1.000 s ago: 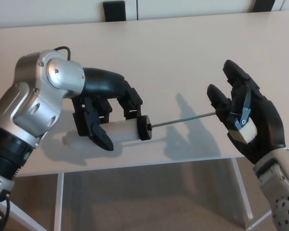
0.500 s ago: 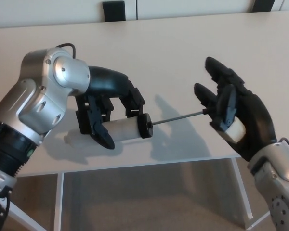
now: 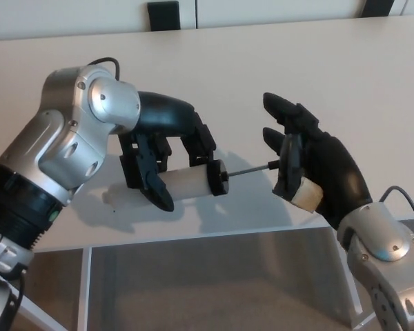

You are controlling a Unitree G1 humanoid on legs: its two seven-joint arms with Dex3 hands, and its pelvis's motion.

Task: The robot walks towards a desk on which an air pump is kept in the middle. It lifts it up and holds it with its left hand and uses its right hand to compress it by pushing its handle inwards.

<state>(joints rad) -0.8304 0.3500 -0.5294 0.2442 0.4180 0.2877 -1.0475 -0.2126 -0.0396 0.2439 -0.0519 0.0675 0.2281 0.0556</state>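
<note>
Above the near edge of the worktop [image 3: 276, 62]: air pump [image 3: 186, 185], pale cylinder with black end cap, lifted clear and held roughly level. Left robot hand [image 3: 162, 162] closed around the barrel from above. Right robot hand [image 3: 307, 172] with fingers spread, palm set against the handle [image 3: 288, 165] at the end of the thin rod [image 3: 250, 169]. Lift and hold judged done; compression under way, a short length of rod left to push in. Worktop beige, matte, otherwise bare, shadows of arms on it. Beyond the far edge: dark block [image 3: 163, 14] against a pale wall; below the near edge, white frame and grey floor.
</note>
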